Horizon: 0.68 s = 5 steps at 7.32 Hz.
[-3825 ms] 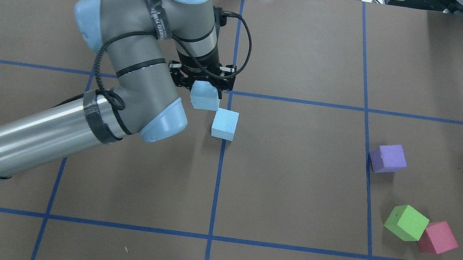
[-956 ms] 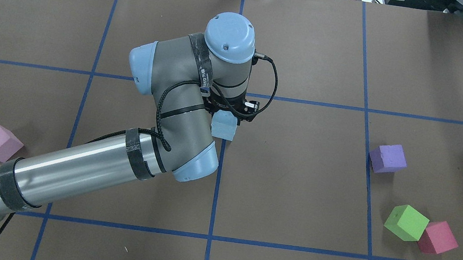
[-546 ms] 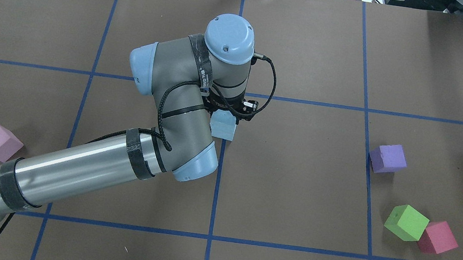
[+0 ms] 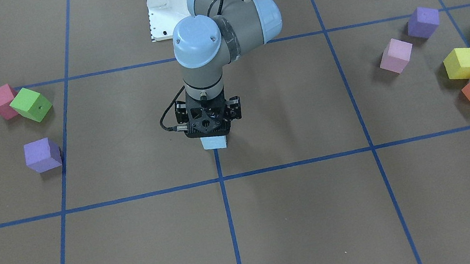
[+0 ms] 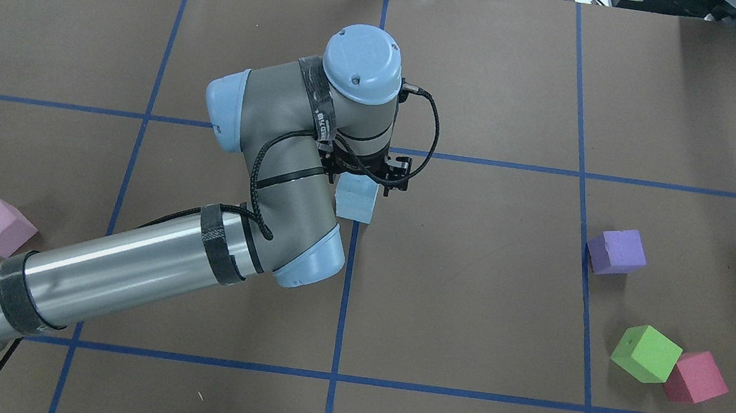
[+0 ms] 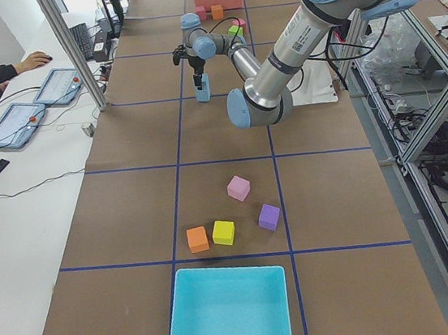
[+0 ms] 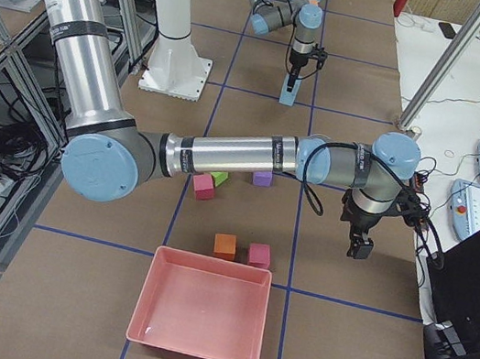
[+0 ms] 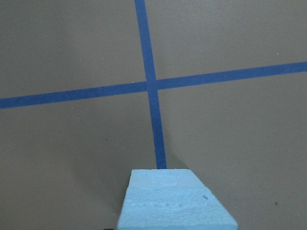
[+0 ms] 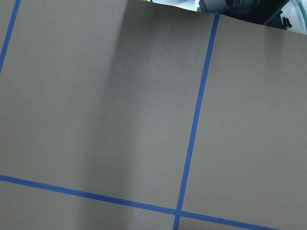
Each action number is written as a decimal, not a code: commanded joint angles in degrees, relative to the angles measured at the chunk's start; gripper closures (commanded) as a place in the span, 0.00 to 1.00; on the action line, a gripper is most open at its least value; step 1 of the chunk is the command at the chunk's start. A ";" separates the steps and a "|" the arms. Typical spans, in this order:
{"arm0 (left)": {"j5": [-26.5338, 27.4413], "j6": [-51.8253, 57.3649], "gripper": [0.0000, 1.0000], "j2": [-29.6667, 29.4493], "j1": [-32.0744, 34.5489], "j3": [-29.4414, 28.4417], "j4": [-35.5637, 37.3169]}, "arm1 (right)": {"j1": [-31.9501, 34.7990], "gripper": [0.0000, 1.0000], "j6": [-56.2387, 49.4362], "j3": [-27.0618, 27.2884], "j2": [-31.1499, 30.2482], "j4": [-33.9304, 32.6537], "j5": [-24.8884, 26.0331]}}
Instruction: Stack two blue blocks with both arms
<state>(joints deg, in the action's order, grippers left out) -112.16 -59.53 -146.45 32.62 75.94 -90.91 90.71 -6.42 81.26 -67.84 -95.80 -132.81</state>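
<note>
Now the blue blocks (image 5: 355,201) share one spot on the centre line of the table (image 5: 469,305). A few seconds earlier they are side by side, one on the paper and one held at its far corner. Since then the held one has been carried across and set on top. Both side views show a column two cubes tall, the upper block (image 8: 177,201) resting on the lower block (image 4: 214,145) with no overhang that shows. Over the last second the pair barely shifts, which suggests the placing is done rather than under way.

The left gripper (image 5: 361,178) points straight down around the upper block. Its fingers have let go of the foam. The left arm (image 5: 116,280) keeps nearly the pose of a second ago.

The right arm (image 7: 235,153) reaches over bare paper at the table's right end, well apart from the stack, and the right gripper (image 7: 358,247) is empty, though whether it is open or closed cannot be judged. By this reading only a straight lift remains. The purple cube (image 5: 616,252) and green cube (image 5: 646,353) lie where they were.
</note>
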 commanded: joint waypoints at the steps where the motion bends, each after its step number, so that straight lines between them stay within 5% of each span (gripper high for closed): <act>1: 0.01 0.12 0.02 0.02 0.08 0.52 -0.05 | -0.01 0.00 0.00 -0.05 0.08 0.00 0.00; 5: -5.49 0.21 0.02 1.33 6.38 8.51 0.91 | 0.08 0.00 0.09 -0.14 -0.10 0.00 -0.88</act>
<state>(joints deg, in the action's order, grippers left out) -114.32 -59.34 -145.95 36.22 81.88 -90.24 90.78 -6.34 81.20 -67.80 -95.85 -133.55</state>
